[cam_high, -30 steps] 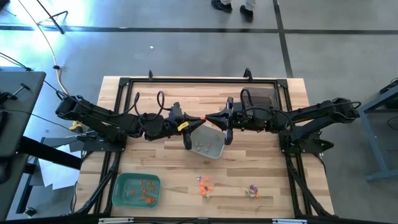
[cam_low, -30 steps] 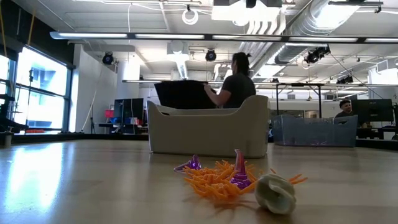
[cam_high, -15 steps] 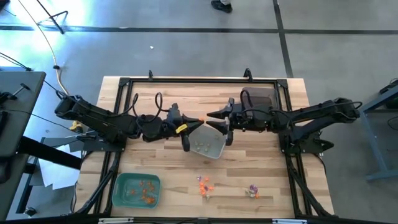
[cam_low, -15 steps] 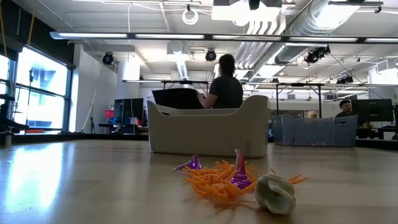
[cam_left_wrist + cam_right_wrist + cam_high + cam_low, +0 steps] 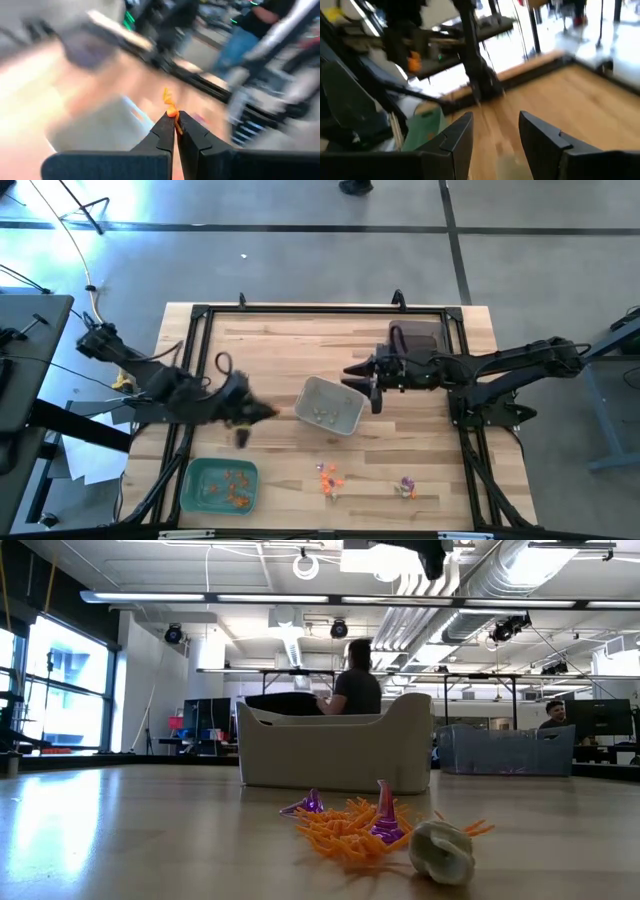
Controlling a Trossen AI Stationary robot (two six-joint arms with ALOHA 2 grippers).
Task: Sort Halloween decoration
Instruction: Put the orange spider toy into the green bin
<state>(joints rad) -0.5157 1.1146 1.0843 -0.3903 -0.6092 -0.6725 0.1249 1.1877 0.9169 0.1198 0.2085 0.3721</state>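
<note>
Several orange trinkets and a purple and pale one lie on the table near its front edge. In the low view they show as an orange pile, purple pieces and a pale one. Pale trinkets lie in the grey tray at mid-table. Orange ones lie in the green tray. My left gripper, left of the grey tray, is shut on one orange trinket. My right gripper hovers open at the grey tray's far right corner, with nothing between its fingers. My left gripper pinches the small orange trinket between its two fingertips. The piece sticks out past them. The fingers point about level toward the table's right, and the trinket is lifted clear of the table.
A dark tray stands at the back right, behind my right arm. A black frame runs round the tabletop. People sit at desks in the room beyond the table's far edge.
Both grippers met on an orange trinket above the grey tray's far left corner. My right gripper has opened, let go and drawn back a little to the right. My left gripper, still shut on the trinket, has swung fast toward the table's left and near side.
</note>
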